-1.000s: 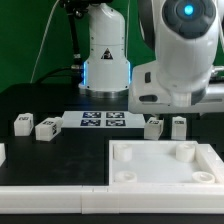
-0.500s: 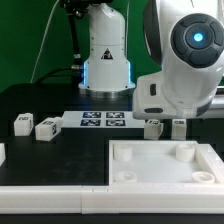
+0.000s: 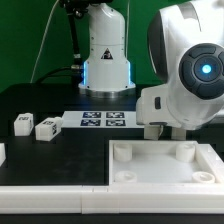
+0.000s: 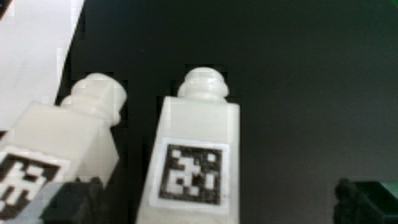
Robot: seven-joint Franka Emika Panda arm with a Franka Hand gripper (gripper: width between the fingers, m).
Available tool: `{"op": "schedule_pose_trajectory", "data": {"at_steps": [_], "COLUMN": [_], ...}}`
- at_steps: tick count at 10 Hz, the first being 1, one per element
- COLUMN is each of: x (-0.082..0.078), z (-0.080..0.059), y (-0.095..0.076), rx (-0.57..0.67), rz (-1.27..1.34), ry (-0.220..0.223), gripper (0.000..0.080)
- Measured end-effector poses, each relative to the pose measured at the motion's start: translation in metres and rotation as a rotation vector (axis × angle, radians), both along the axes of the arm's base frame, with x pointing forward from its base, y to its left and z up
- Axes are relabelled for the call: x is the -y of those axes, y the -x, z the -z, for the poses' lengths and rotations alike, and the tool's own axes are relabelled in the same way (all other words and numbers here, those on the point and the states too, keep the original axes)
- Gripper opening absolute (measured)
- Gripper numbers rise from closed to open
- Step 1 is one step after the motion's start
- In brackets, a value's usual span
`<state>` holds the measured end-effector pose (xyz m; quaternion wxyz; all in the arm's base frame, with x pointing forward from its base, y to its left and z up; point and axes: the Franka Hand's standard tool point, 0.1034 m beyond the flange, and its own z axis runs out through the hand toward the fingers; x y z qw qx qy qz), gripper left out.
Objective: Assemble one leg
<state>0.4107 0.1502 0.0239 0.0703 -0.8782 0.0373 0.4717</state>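
the fingers [image 4: 370, 198] are apart, either side of one leg [image 4: 199, 150]; a second leg [image 4: 54, 140] sits just beside it on the bench [image 4: 320, 80].

A tagged white leg [image 4: 199, 150] sits just beside another leg [image 4: 63, 145] on the black table [image 4: 320, 90]

In the wrist view, the two small white block-shaped plastic legs [image 4: 199, 140] look soft and run off the frame edge, one black-and-white tag cropped. At the exterior view's centre right, the robot's big white arm housing [image 3: 190, 85] partly hides both.
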Motion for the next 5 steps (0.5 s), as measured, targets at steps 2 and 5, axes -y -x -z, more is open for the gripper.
{"op": "schedule_pose_trajectory", "data": {"at_steps": [2,5], "x": [0.0,-0.0005], "z": [0.0013,0.0085], "y": [0.0025,0.0064], "rx": [-0.006,-0.009], "rz": [-0.001,0.0], "ry": [0.001,0.003], "gripper": [0.0649,0.0649]}}
